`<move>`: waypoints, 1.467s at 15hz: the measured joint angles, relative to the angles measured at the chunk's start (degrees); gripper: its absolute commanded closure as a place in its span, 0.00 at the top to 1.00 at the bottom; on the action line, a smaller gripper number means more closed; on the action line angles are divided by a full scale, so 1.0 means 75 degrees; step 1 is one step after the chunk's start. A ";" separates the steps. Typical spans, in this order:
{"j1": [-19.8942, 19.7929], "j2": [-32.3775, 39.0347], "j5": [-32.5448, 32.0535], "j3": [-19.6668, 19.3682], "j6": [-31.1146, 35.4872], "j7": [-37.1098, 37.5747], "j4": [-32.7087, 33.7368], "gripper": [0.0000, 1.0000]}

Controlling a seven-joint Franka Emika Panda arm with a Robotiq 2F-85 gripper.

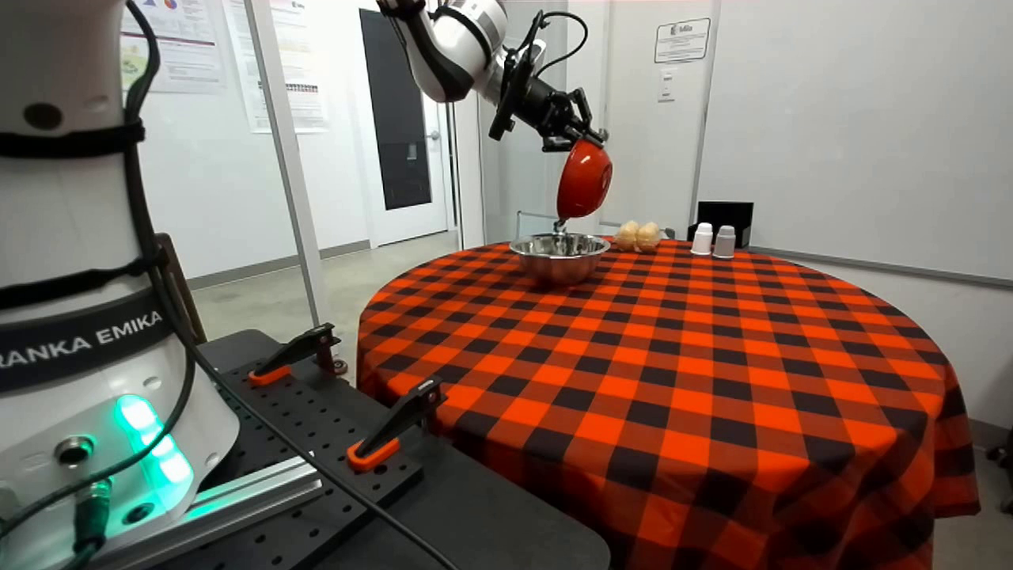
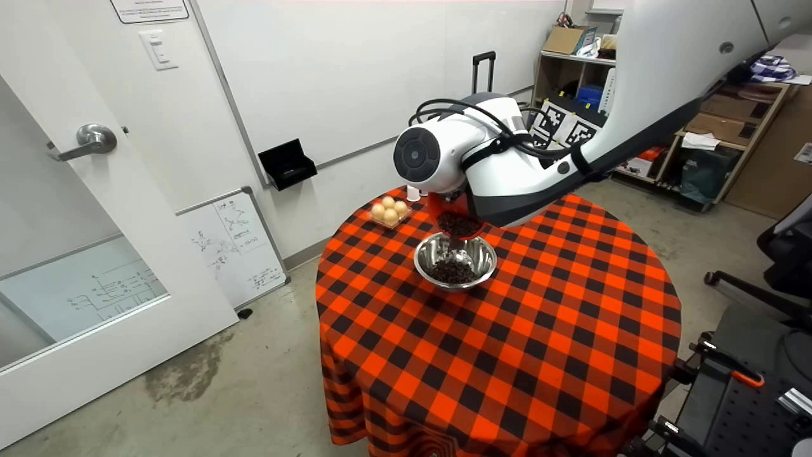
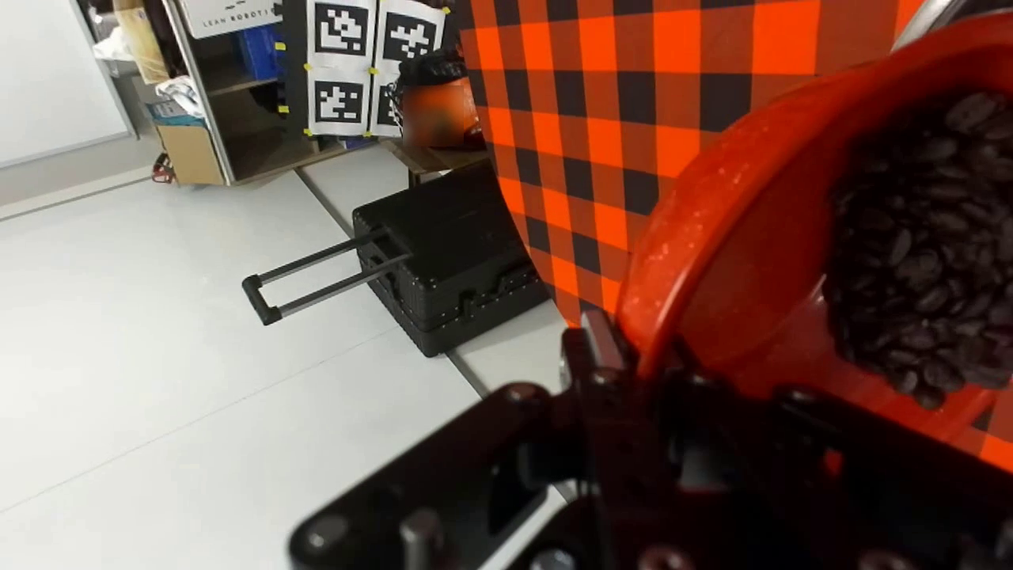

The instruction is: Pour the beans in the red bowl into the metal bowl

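Note:
My gripper (image 1: 589, 138) is shut on the rim of the red bowl (image 1: 584, 182) and holds it steeply tilted above the metal bowl (image 1: 558, 265). In the wrist view the fingers (image 3: 633, 356) pinch the red bowl's rim (image 3: 673, 261). A dark mass of beans (image 3: 926, 253) lies in the red bowl. In an exterior view, beans in the red bowl (image 2: 458, 225) reach its lower lip, and some fall below it. More beans (image 2: 452, 271) lie in the metal bowl, which stands upright on the table. A sliver of its rim shows in the wrist view (image 3: 922, 22).
A clear pack of eggs (image 2: 388, 212) stands on the checkered table (image 2: 507, 355) near the metal bowl. Two small bottles, one white (image 1: 702, 239) and one grey (image 1: 724, 242), stand at the table's far side. A black suitcase (image 3: 443, 261) stands on the floor beyond the table.

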 measured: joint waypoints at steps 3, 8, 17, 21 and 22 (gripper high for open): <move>-0.0094 0.0001 0.0016 0.0131 -0.0143 -0.0006 -0.0083 0.03; -0.0345 0.0039 0.0464 0.0296 -0.0239 -0.0192 -0.0147 0.03; -0.0755 0.0299 0.2251 0.0340 -0.0361 -0.1064 0.0159 0.03; -0.0887 0.0429 0.3026 0.0267 -0.0557 -0.1398 0.0644 0.03; -0.0917 0.0447 0.3235 0.0240 -0.0612 -0.1483 0.0764 0.03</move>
